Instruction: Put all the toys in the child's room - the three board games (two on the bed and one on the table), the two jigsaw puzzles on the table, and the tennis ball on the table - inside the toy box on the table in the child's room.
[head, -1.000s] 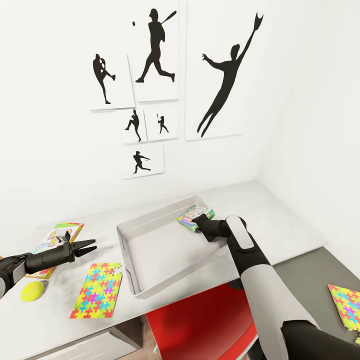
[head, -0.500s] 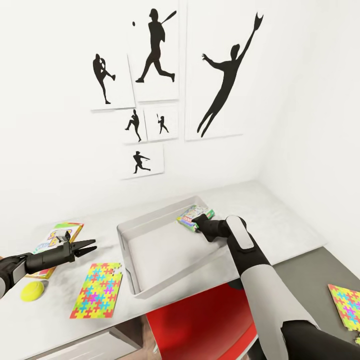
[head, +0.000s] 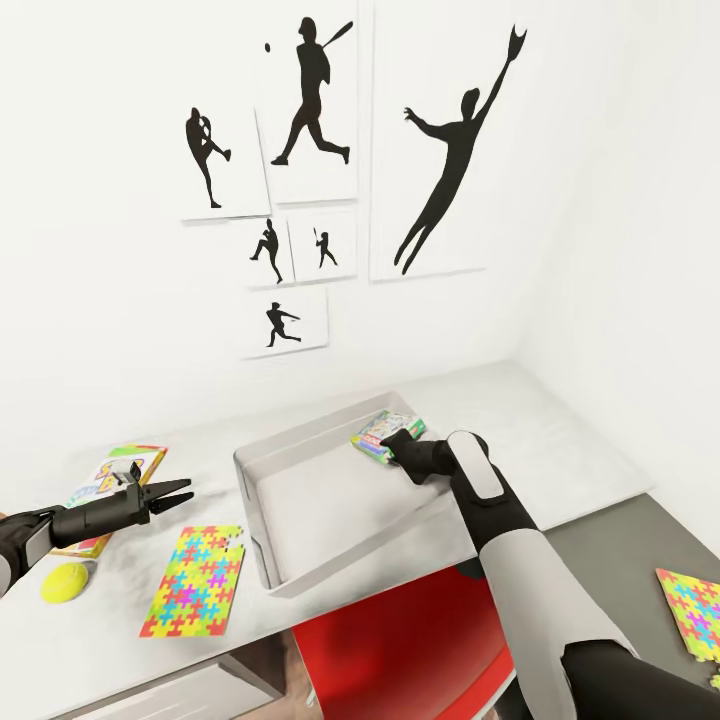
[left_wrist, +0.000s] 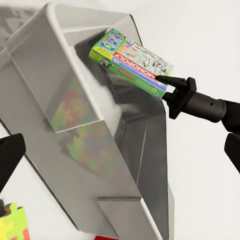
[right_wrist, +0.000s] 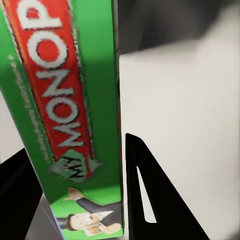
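While I've got the head view up, going left to right: my left end effector (head: 178, 494) hangs over the left part of the desk (head: 560, 440), fingers spread apart and holding nothing. Under and behind it lies a board game (head: 108, 482) with a yellow and red edge, flat on the desk top. The tennis ball (head: 65, 581) sits near the front edge, just in front of that box. Next over is a jigsaw puzzle (head: 193, 594), flat on the desk, between the ball and the toy box (head: 262, 470) and close to the box's left wall.

The toy box sits mid-desk, turned at an angle. My right end effector (head: 390, 450) is at its far right corner, clamped on the green-edged board game (head: 377, 431), lettered MONOPOLY in the wrist views. From the left wrist view, the game (left_wrist: 131, 58) is tilted and hangs above the box's far end, with the fingers pinching one short edge. The right wrist view has the green box side (right_wrist: 70, 110) right between the two dark fingers (right_wrist: 145, 195).

Far right, a second jigsaw puzzle (head: 692, 610) lies on a darker grey surface, well apart from the box.
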